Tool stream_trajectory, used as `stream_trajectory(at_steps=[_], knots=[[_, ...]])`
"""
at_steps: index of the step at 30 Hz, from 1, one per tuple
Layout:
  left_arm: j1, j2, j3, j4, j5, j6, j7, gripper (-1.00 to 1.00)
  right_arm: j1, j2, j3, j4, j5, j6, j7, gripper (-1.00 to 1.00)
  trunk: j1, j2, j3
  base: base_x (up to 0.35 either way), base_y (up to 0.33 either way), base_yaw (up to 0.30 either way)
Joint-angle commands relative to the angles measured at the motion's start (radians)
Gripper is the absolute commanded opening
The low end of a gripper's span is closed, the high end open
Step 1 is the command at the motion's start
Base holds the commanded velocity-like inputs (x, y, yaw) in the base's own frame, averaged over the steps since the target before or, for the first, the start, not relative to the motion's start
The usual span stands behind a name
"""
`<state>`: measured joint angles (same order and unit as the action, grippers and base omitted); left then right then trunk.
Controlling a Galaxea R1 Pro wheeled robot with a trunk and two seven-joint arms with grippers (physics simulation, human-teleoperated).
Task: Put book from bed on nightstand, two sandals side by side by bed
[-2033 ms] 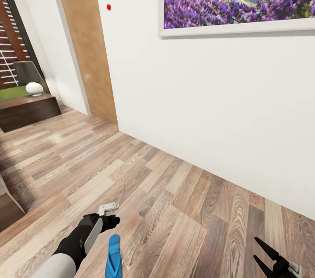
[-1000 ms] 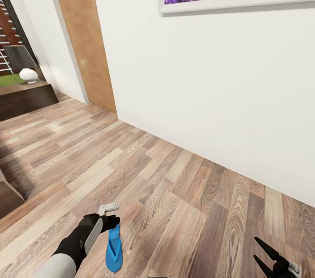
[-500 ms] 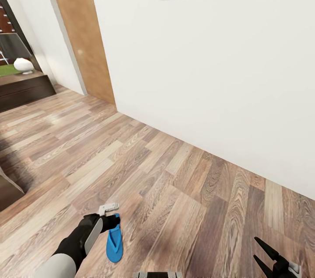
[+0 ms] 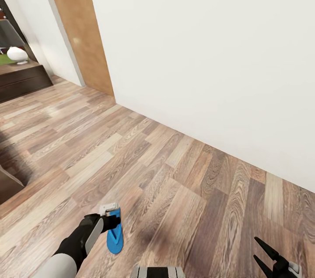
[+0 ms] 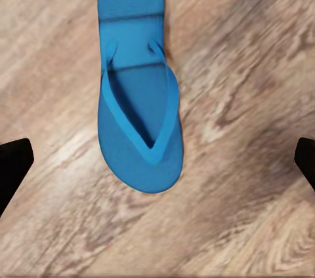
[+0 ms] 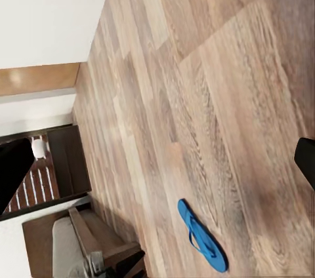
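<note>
Left wrist view: sandal (image 5: 138, 94) between open pincer (image 5: 157, 160)

Light: bright, even, diffuse | Shadows: soft dark patch on the wooden floor (image 4: 183, 190) at head view's left edge | Glare: pale sheen on planks | Focus: left wrist view slightly soft around the sandal (image 5: 138, 81); head view sharp
</note>
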<state>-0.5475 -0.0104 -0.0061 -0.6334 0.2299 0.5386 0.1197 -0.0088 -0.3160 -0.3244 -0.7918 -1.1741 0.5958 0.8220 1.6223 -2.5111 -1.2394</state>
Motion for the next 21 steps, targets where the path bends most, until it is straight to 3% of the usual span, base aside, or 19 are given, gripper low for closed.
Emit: stream_trajectory(at_steps=[1,21], knots=[[0.0,-0.001,-0.001,-0.002,0.01,0.004,0.008,1.0,0.0,0.0,-0.001,0.0,-0.006,0.007,0.0,1.0,0.0,-0.001,-0.005,0.0,0.0,0.0],[0.0,-0.004,-0.001,0.0,0.009,0.002,0.008,1.0,0.0,0.0,-0.001,0.0,-0.006,0.007,0.0,1.0,0.009,-0.005,-0.082,0.0,0.0,0.0]])
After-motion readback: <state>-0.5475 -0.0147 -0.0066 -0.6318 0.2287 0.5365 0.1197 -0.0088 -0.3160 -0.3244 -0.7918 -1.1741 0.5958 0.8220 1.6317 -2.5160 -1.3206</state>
